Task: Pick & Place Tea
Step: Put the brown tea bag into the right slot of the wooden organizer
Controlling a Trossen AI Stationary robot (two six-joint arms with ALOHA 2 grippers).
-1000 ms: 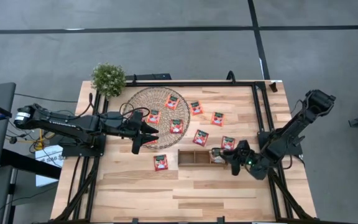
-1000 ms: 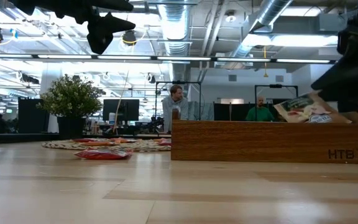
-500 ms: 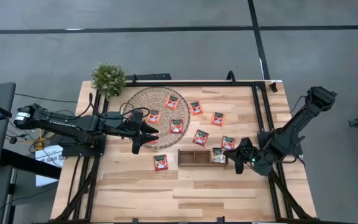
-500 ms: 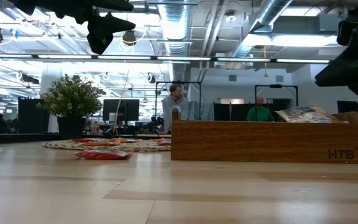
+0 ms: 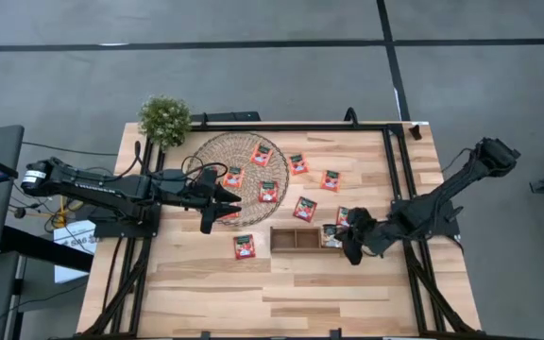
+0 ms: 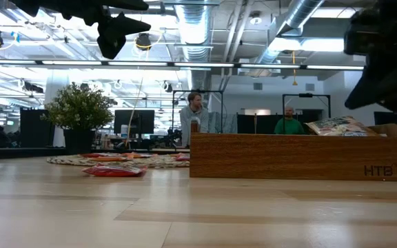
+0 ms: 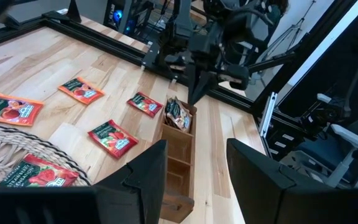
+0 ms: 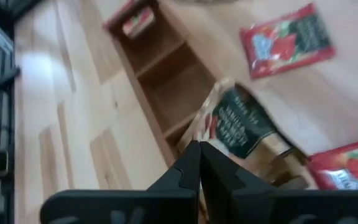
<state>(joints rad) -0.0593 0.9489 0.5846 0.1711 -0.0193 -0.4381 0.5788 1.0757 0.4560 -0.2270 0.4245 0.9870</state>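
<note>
A brown three-part wooden tray (image 5: 296,238) lies on the table's near middle. One pale tea sachet (image 8: 238,127) leans in its right compartment, its top sticking over the rim (image 6: 336,125). Several red sachets lie flat: some on the round woven mat (image 5: 217,156), others on the bare wood, such as one (image 5: 245,246) left of the tray. My right gripper (image 8: 194,149) hangs shut and empty just above the tray's right end (image 5: 350,244). My left gripper (image 5: 213,203) hovers open over the mat's near edge, holding nothing (image 7: 194,180).
A small potted plant (image 5: 164,119) stands at the far left corner. Black frame rails (image 5: 390,170) run along the table's sides. Bare wood stretches along the near edge (image 5: 281,302). People sit at desks in the room beyond the table (image 6: 195,114).
My right gripper has let go of the pale sachet, which was held tilted above the tray's right end and now lies in that compartment. The gripper has swung slightly toward the far edge and turned.
</note>
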